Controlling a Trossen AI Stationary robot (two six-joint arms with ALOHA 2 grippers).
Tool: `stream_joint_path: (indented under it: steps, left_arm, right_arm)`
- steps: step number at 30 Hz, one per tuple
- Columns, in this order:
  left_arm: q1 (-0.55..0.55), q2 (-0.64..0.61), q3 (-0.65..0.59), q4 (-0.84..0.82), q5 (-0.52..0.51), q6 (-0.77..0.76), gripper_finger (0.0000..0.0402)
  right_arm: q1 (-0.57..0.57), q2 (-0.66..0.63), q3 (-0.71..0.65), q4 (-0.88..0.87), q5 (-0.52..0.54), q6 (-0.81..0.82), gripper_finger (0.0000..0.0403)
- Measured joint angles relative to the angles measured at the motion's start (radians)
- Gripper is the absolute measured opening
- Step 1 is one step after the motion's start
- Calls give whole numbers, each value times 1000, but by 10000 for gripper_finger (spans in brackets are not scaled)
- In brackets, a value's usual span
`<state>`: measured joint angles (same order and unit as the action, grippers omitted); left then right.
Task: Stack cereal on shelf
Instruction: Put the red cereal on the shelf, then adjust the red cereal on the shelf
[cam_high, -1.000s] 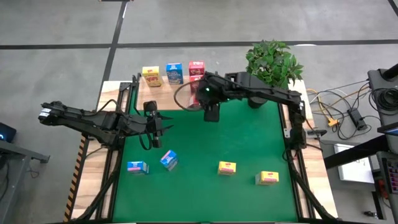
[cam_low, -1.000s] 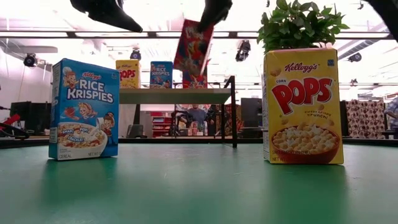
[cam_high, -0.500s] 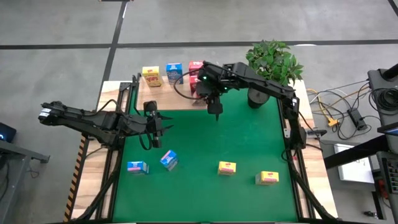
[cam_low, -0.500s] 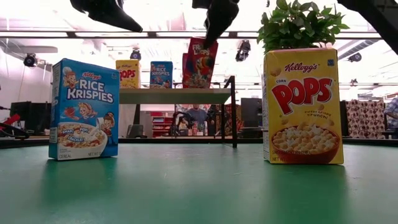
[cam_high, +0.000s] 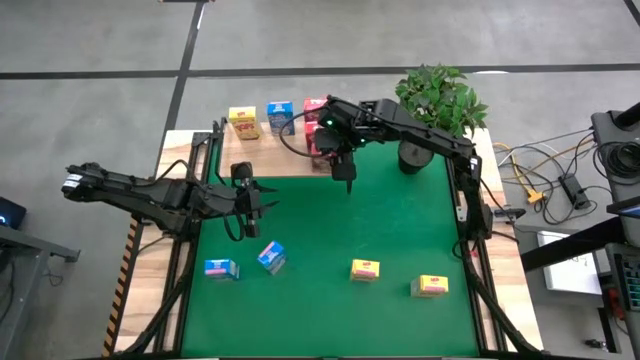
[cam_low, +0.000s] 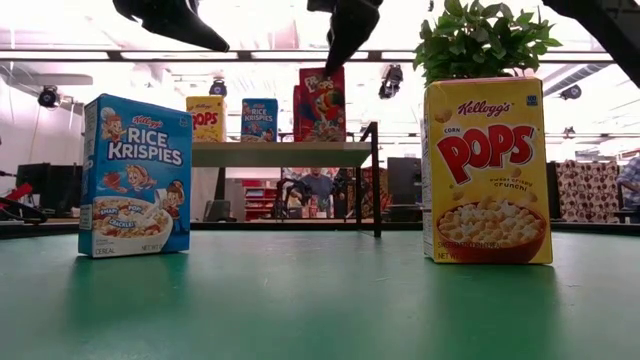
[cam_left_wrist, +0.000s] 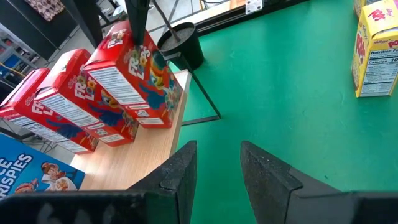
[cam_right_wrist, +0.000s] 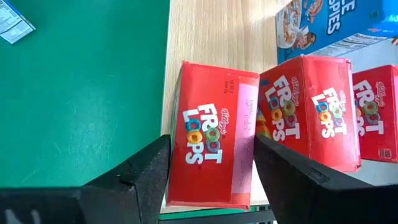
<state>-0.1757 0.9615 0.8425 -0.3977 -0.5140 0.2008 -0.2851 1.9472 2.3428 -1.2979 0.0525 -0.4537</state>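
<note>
At upper centre of the high view, the right gripper straddles the front pink-red box on the shelf, fingers parted, apparently unclamped; lifting crookedly could tip it off the edge

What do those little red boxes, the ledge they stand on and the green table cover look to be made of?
The red boxes look like thin printed cardboard, slightly glossy, with sharp folded edges and cereal artwork. The ledge looks like pale wood, matte with faint grain, on thin black posts, probably metal. The green cover looks like a smooth matte mat, maybe rubber or vinyl; it shows soft reflections in the low view.
</note>
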Motion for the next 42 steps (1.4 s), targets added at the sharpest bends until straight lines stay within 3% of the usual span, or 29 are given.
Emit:
stream_joint_path:
  steps: [9,24,29,38,42]
  left_arm:
    - [0,0,0,0,0,0,107]
    - [0,0,0,0,0,0,107]
    - [0,0,0,0,0,0,107]
    - [0,0,0,0,0,0,107]
    - [0,0,0,-1,0,0,107]
  right_arm:
    - [-4,0,6,-1,1,12,235]
    - [13,-64,13,-19,3,129,221]
    - [25,-78,14,-85,1,166,172]
    - [24,-55,9,-132,54,166,28]
    - [22,-49,8,-135,90,157,13]
